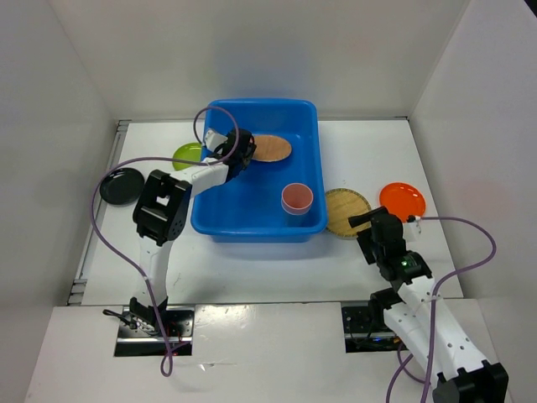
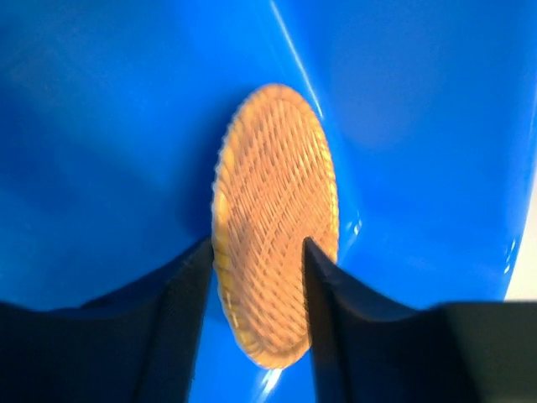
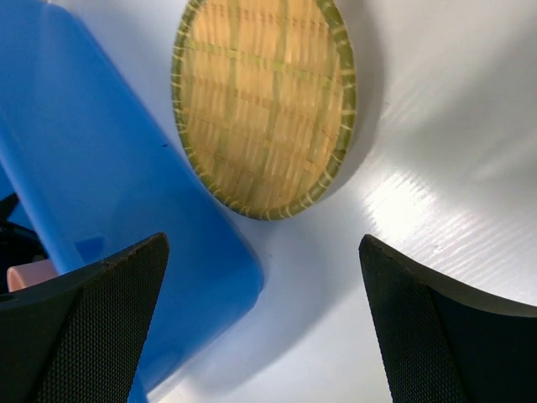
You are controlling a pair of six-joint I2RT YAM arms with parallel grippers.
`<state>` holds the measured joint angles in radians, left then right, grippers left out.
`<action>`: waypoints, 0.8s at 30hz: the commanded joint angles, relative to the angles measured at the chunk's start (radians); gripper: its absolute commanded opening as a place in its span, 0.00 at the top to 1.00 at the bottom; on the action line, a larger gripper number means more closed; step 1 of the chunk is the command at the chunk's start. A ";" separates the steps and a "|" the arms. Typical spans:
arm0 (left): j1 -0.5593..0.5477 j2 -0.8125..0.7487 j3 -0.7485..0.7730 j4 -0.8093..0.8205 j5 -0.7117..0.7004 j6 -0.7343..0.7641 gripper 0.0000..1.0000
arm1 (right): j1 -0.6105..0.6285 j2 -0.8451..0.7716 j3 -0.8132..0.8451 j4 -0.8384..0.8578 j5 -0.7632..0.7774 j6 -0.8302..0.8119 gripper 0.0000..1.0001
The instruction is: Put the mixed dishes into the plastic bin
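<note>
The large bright blue rectangular plastic bin (image 1: 220, 220) is seen in the middle of the white table (image 1: 268, 269). The left gripper (image 2: 256, 243) is extended into the bin from its left side, near the far wall. Its two black fingers (image 2: 180, 319) are parted, and a clear gap is seen between them. A round tan woven bamboo plate (image 2: 273, 218) is seen just beyond the fingertips, with its face turned to the wrist camera. It is inside the bin, against the blue plastic, and it is not pinched by the jaws. Whether its rim touches one finger cannot be told, because the picture is blurred there. In the near right corner of the bin a small reddish-pink cup (image 1: 296, 199) is placed upright.

Four dishes are found outside the bin, on the table. A lime-green round plate (image 1: 186, 154) is laid just beside the left wall of the bin and is partly hidden by the left arm (image 1: 159, 210). A glossy black round plate (image 1: 122, 185) is laid further to the left, apart from the bin. A second woven bamboo plate (image 3: 264, 109) is laid flat very close to the right wall of the bin. An orange round plate (image 1: 402, 200) is seen to the right of it, near but not touching.

The right gripper (image 3: 262, 243) is held over the table by the near right corner of the bin. Its fingers are spread wide and nothing is held between them. The second woven bamboo plate is seen ahead of the fingertips and is not touched.
</note>
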<state>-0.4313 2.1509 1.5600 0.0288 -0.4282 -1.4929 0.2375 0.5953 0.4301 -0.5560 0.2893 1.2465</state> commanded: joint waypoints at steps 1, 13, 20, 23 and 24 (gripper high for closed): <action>-0.003 0.012 0.022 0.031 0.035 -0.010 0.41 | -0.004 -0.011 -0.048 -0.041 -0.012 0.059 0.01; 0.017 -0.166 -0.084 0.077 0.129 0.209 0.00 | -0.033 -0.028 -0.070 -0.039 0.013 0.041 0.09; 0.046 -0.336 -0.181 0.137 0.141 0.301 0.00 | -0.053 0.277 0.005 0.062 0.013 -0.021 0.05; 0.077 -0.399 -0.216 0.171 0.163 0.310 0.00 | -0.053 0.343 0.039 0.097 0.023 -0.041 0.05; 0.091 -0.413 -0.238 0.171 0.163 0.310 0.00 | -0.053 0.357 0.048 0.106 0.024 -0.041 0.05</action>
<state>-0.3733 1.7935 1.3621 0.1341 -0.2806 -1.2289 0.1917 0.9195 0.4072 -0.5312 0.2771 1.2320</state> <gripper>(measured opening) 1.000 0.948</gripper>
